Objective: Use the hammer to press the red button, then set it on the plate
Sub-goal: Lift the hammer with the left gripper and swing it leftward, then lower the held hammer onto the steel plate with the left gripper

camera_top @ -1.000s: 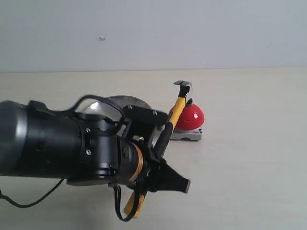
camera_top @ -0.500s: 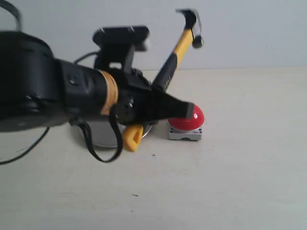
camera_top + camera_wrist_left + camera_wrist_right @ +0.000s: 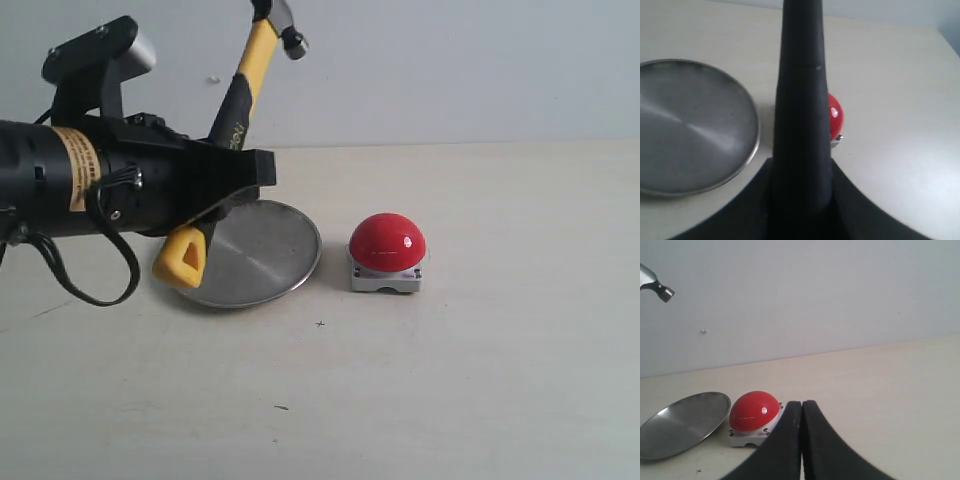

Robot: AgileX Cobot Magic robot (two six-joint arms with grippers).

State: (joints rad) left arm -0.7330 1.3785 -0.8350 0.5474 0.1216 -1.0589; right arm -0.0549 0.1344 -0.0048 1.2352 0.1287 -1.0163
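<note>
My left gripper (image 3: 236,180) is shut on the black grip of the hammer (image 3: 246,85) and holds it tilted in the air. Its dark head (image 3: 278,20) points up, and the yellow looped end (image 3: 184,256) hangs over the left part of the plate (image 3: 262,252). The red button (image 3: 387,243) sits on the table to the right of the plate, untouched. In the left wrist view the hammer's handle (image 3: 802,100) hides most of the red button (image 3: 835,113), beside the plate (image 3: 690,125). My right gripper (image 3: 801,405) is shut and empty, well away from the red button (image 3: 754,411).
A pale wall runs behind the table. A black cable (image 3: 90,285) loops under the left arm in the air. The right wrist view also shows the plate (image 3: 682,422) and the hammer's head (image 3: 655,285) high up.
The left arm has lifted the hammer's head away from the red button and swung left. The hammer is now over the plate, and the button stands in full view.
</note>
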